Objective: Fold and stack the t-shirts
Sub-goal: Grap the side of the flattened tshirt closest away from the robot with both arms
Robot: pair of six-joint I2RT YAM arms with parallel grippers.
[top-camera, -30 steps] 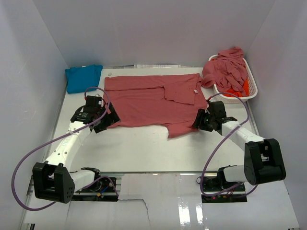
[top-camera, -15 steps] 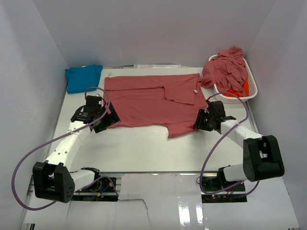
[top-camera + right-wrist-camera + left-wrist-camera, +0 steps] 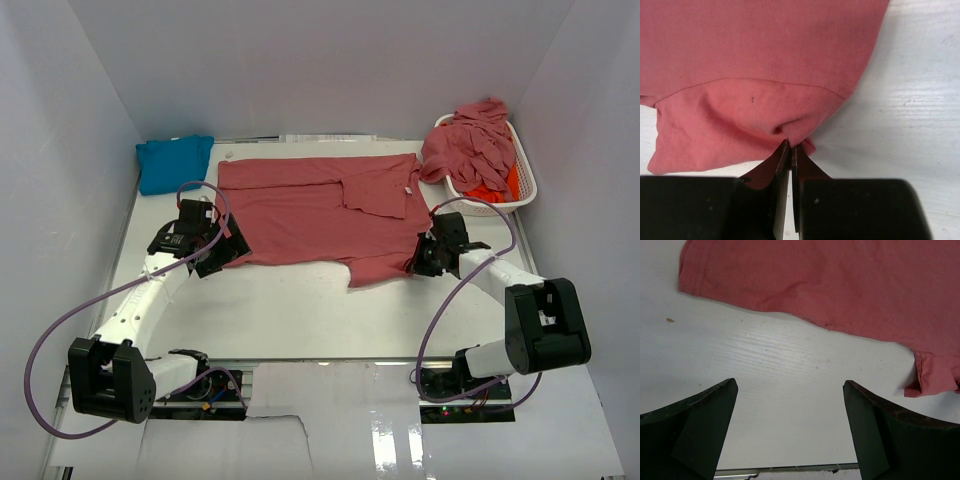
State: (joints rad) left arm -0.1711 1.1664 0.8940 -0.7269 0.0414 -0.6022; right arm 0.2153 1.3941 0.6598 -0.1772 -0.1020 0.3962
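Right gripper (image 3: 790, 149) fingers are clamping together on a small pucker at the near right corner of the rose-red shirt (image 3: 320, 205). From the tips the cloth is running off to the far side and left. Left gripper (image 3: 790, 385) is hovering with fingers wide apart over bare table (image 3: 300, 310), shirt's near left edge just ahead, not touching. Shirt is lying spread mid-table, long axis left-right between both arms, one panel folded over toward the far right. My read: left arm is needing to close in before any lift. Turquoise shirt (image 3: 175, 163) is sitting far left. More rose-red shirts (image 3: 470, 140) and an orange shirt (image 3: 500, 186) are waiting in the basket (image 3: 488, 209) far right.
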